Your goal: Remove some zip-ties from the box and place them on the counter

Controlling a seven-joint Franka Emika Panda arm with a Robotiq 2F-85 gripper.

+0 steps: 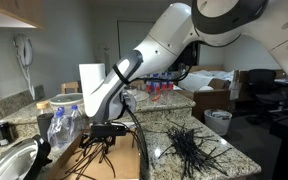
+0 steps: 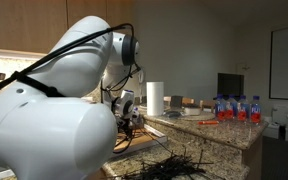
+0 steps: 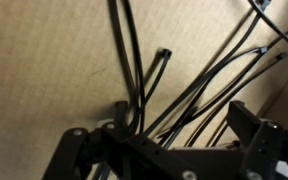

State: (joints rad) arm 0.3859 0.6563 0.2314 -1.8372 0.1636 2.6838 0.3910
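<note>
1. Speckled granite forms the counter [image 1: 232, 158], which is backed by a raised ledge [image 1: 174, 100] where small blue-capped bottles [image 1: 159, 88] are lined up.
2. At the counter's end the box [image 1: 122, 165] is seen, shallow and brown inside, with a shiny metal object just beside it.
3. Clear water bottles [image 1: 62, 125] are stood just beside the box.
4. A paper towel roll [image 1: 91, 78] is set upright behind the arm.
5. The gripper [image 1: 106, 130] is lowered into the box, and its jaws are spread wide.
6. In the wrist view the zip-ties [image 3: 134, 70] are shown fanned across the brown box floor [image 3: 44, 70]; several strands are caught between the two fingers [image 3: 74, 150], yet none is clamped.
7. A second, tangled heap of black ties [image 1: 189, 148] is spread on the bare granite, near the box but outside it.
8. In an exterior view the box is blocked partly by the arm's white body [image 2: 44, 120], and that heap [image 2: 174, 165] is left visible below it.
9. A black cable [image 1: 134, 125] is draped down the arm and hangs close above the box.
</note>
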